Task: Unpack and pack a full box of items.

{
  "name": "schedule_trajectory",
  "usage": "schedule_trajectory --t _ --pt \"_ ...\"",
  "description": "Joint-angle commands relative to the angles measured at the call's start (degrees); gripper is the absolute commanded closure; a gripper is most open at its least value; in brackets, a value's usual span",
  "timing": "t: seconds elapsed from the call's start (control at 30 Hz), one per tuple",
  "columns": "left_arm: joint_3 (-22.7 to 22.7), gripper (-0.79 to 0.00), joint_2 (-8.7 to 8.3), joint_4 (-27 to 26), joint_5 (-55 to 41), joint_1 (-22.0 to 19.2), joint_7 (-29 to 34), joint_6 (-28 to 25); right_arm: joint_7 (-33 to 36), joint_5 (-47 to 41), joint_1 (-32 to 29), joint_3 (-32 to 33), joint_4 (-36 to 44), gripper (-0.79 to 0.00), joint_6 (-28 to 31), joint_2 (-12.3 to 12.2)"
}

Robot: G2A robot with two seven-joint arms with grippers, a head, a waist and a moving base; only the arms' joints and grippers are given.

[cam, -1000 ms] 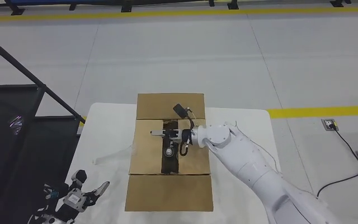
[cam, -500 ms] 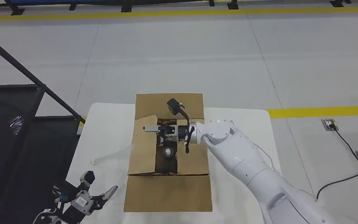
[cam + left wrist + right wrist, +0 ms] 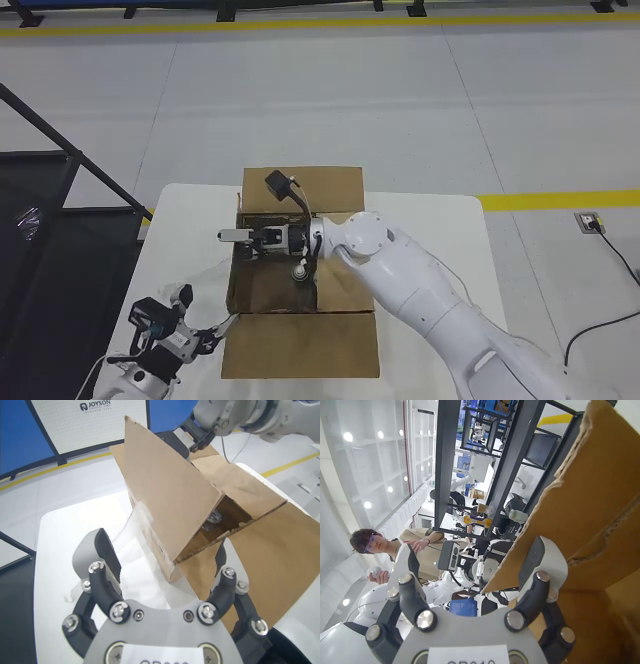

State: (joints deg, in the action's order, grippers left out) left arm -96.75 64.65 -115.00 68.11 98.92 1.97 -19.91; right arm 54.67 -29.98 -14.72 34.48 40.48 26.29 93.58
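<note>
Top view: the cardboard box (image 3: 300,345) sits mid-table (image 3: 430,230), long axis pointing away from me. My right gripper (image 3: 228,236) has swung its left flap (image 3: 240,290) upright.

Left wrist view: my left gripper (image 3: 160,540), now nearer, gapes empty at the box corner.

Right wrist view: my 2 fingers (image 3: 535,555) stand apart, straddling the flap.

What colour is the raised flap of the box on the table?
Plain brown cardboard; the raised flap shows best in the left wrist view.

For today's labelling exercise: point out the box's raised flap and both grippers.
raised flap (image 3: 162,487), left wrist view, broad face.
left gripper (image 3: 162,546), left wrist view, between fingertips.
right gripper (image 3: 473,550), right wrist view, between fingertips.
</note>
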Motion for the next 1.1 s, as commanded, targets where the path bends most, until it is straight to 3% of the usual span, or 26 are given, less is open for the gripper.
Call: schedule_trajectory --t 0.0,0.23,0.47,0.73,1.07 --pt "0.6 -0.785 0.20 0.3 -2.3 -1.3 0.8 2.3 2.8 -0.8 -0.2 -0.3 -0.4 -0.785 1.7 0.6" --pt "-0.6 -0.785 0.36 1.1 -5.1 -2.9 1.9 4.9 11.4 -4.0 0.5 -0.1 -3.7 -0.785 5.8 2.2" --pt "-4.9 -0.785 0.51 1.1 -7.5 0.8 -0.5 6.6 12.8 -2.4 0.5 2.8 -3.4 -0.785 10.5 1.1" --pt "-7.6 -0.785 0.51 5.0 -9.0 1.3 1.3 7.0 11.6 4.0 -6.1 11.0 8.8 -0.785 11.7 -5.4" --pt "-5.2 -0.785 0.57 10.9 -7.8 -2.8 5.9 8.1 15.6 8.5 -22.8 25.8 32.7 -0.785 7.7 -13.3"
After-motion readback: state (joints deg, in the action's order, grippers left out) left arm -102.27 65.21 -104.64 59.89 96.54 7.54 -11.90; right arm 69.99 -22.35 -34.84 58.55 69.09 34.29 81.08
